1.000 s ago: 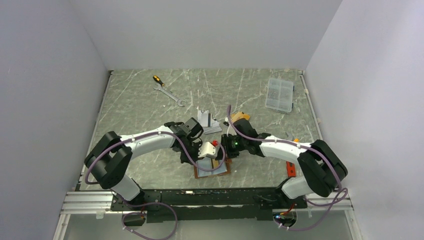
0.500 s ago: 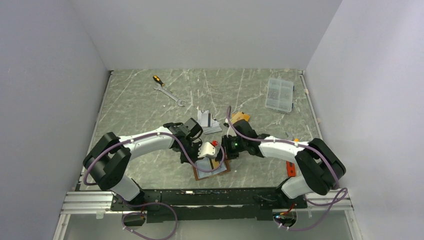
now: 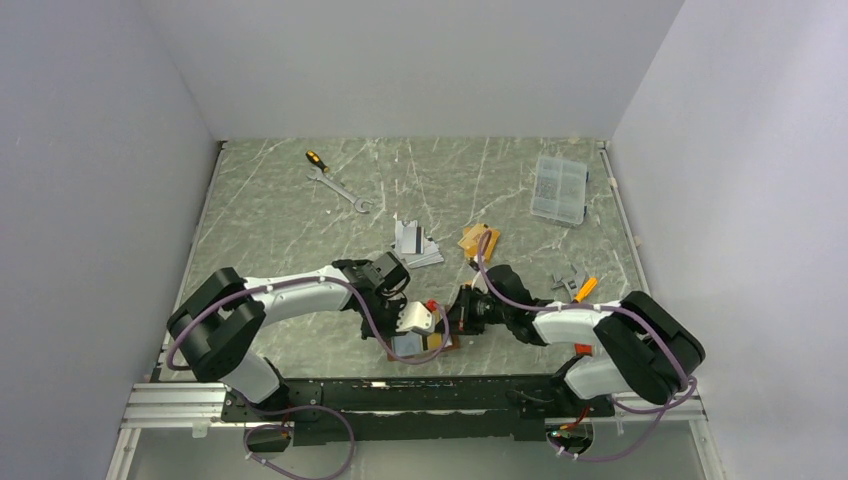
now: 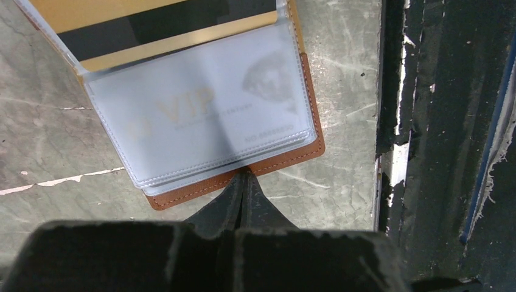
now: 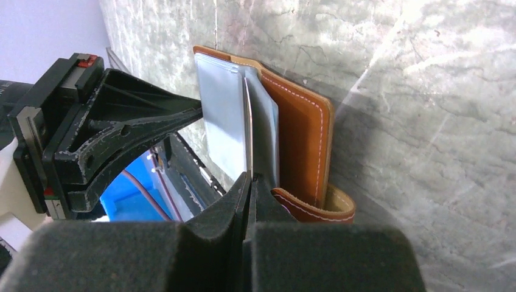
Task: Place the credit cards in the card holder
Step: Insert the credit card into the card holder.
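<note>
Card holder (image 4: 286, 160) lies open, sleeves up, at the near edge of the table (image 4: 341, 73). Its long axis runs roughly along that edge, slightly skewed. A gold card (image 4: 152, 27) sits under a sleeve.

Left gripper (image 4: 243, 182): fully closed, empty, tips on the leather rim.

Right gripper (image 5: 249, 182): pinched on a thin pale leaf (image 5: 246, 121); sleeve or card, cannot tell.

Risk: the left tips slip off the rim, and the right arm's pull drags the holder off the edge.

Legible: "VIP" in pale gold capitals, on the credit card (image 4: 201, 115) seen through the clear sleeve (image 4: 122, 164) of the card holder (image 4: 307, 152), left wrist view. Below and to the right of it, lines of small print, and above these a round emblem: too blurred to read. Top and right wrist views: nothing legible.
</note>
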### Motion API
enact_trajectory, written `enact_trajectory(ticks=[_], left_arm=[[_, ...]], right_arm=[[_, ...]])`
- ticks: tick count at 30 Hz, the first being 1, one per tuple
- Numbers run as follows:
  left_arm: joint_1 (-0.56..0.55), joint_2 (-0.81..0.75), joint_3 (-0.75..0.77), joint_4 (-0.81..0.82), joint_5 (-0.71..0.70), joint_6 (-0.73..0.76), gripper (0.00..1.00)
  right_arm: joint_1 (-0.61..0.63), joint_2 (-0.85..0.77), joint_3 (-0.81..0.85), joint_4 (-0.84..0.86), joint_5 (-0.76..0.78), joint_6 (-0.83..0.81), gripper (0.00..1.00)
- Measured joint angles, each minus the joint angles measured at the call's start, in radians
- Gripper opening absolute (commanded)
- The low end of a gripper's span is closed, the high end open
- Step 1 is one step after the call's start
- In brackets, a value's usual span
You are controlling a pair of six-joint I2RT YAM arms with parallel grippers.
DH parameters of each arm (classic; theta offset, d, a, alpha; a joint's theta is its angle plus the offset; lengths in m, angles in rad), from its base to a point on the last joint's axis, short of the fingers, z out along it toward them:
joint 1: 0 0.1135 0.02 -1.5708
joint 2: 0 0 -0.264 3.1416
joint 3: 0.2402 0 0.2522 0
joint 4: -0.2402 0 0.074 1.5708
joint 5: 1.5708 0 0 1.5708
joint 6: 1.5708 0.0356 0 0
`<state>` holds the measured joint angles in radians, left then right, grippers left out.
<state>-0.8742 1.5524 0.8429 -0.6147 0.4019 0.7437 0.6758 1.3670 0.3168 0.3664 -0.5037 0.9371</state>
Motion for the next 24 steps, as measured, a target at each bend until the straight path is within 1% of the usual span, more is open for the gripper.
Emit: enact_trajectory(ticks=[7, 15, 24], left_arm=[[-0.015, -0.017, -0.018, 0.02, -0.018, 0.0, 0.0], [-0.027, -0.025, -0.024, 0.027, -0.035, -0.002, 0.0], [-0.029, -0.026, -0.026, 0.031, -0.038, -0.004, 0.0]], right_arm=[[0.0, -0.065, -0.071, 0.092, 0.08, 0.091, 0.0], [0.043, -0.094, -0.084, 0.104, 0.159, 0.126, 0.0], [0.048, -0.119, -0.171, 0.227, 0.185, 0.176, 0.0]])
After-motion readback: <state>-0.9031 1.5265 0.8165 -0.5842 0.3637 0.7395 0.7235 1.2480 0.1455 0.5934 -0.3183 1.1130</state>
